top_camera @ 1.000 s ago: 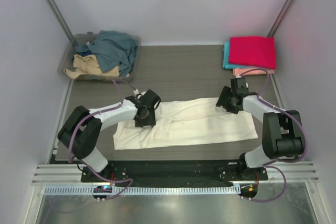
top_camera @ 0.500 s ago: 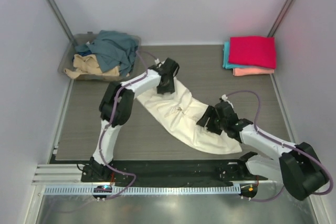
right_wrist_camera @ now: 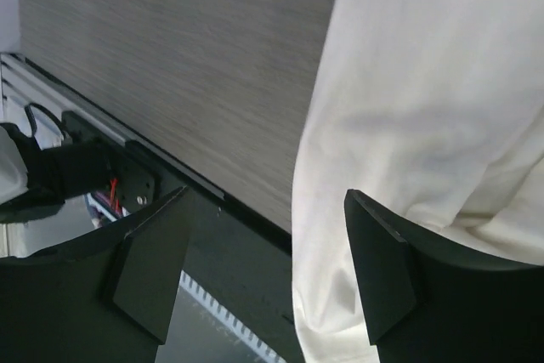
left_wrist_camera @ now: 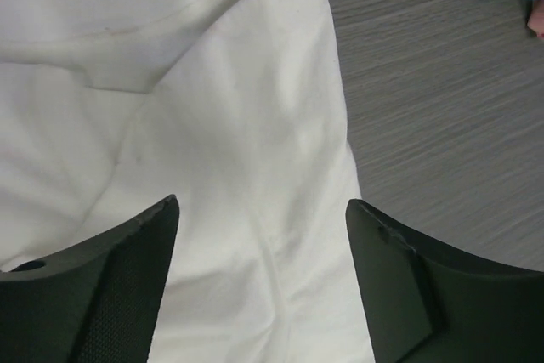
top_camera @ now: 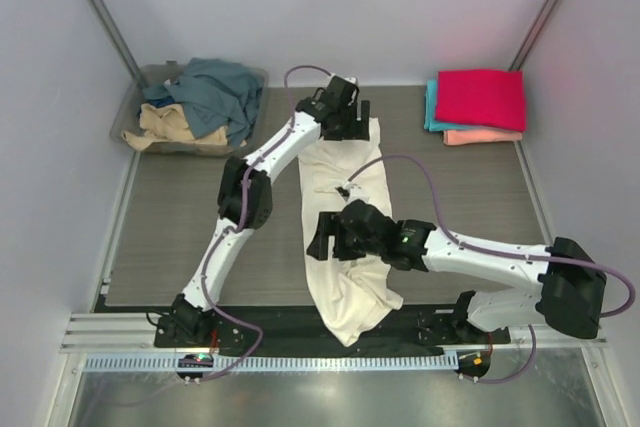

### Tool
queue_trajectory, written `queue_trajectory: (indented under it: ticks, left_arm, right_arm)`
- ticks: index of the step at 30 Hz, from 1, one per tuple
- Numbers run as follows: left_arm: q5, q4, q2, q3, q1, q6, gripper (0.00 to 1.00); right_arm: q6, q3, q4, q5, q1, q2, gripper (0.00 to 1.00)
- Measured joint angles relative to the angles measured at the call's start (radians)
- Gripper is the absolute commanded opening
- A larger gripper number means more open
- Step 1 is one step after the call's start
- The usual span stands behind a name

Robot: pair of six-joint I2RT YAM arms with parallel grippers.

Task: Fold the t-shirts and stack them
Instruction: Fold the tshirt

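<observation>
Cream cloth t-shirt [top_camera: 345, 292] lying lengthwise on grey wood-grain table [top_camera: 180, 217], near end draping off the edge, left gripper [left_wrist_camera: 262, 206] fingers parted over its collar, right gripper [right_wrist_camera: 268, 195] fingers parted over its side edge

shirt [top_camera: 345, 292] centre; bin [top_camera: 122, 135] far left; folded stack [top_camera: 480, 99] far right
</observation>
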Motion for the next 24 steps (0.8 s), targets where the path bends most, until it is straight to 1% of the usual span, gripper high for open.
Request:
queue_trajectory:
  ticks: [2, 4, 6, 9, 11, 13, 15, 18, 21, 24]
  left_arm:
    - [0.001, -0.016, -0.080, -0.055, 0.015, 0.032, 0.87]
    - [-0.012, -0.046, -0.186, -0.099, 0.040, 0.059, 0.87]
    - [-0.045, -0.069, -0.326, -0.155, 0.070, 0.074, 0.88]
    - [-0.090, -0.074, -0.581, -0.312, 0.113, 0.080, 0.88]
    - [-0.124, -0.054, -0.803, -0.484, 0.142, 0.088, 0.87]
    - [-0.143, -0.060, -0.967, -0.613, 0.146, 0.093, 0.87]
    - [-0.155, -0.051, -1.131, -0.779, 0.134, 0.097, 0.88]
    - [-0.170, -0.059, -1.309, -1.003, 0.121, 0.099, 0.88]
    - [-0.198, -0.105, -1.439, -1.201, 0.119, 0.101, 0.88]
    - [-0.221, -0.154, -1.538, -1.327, 0.119, 0.108, 0.88]
  right_arm:
    - [-0.063, 0.074, -0.051, 0.057, -0.008, -0.024, 0.79]
    - [-0.118, 0.147, -0.109, 0.108, -0.029, -0.039, 0.79]
    - [-0.180, 0.235, -0.163, 0.146, -0.090, -0.032, 0.78]
    - [-0.254, 0.325, -0.194, 0.171, -0.213, 0.015, 0.76]
    - [-0.302, 0.382, -0.214, 0.188, -0.287, 0.089, 0.76]
    - [-0.344, 0.440, -0.243, 0.201, -0.336, 0.192, 0.75]
    - [-0.380, 0.502, -0.270, 0.204, -0.359, 0.305, 0.75]
    - [-0.420, 0.586, -0.308, 0.208, -0.370, 0.461, 0.75]
    - [-0.446, 0.660, -0.341, 0.214, -0.370, 0.592, 0.75]
    - [-0.460, 0.726, -0.370, 0.219, -0.375, 0.692, 0.75]
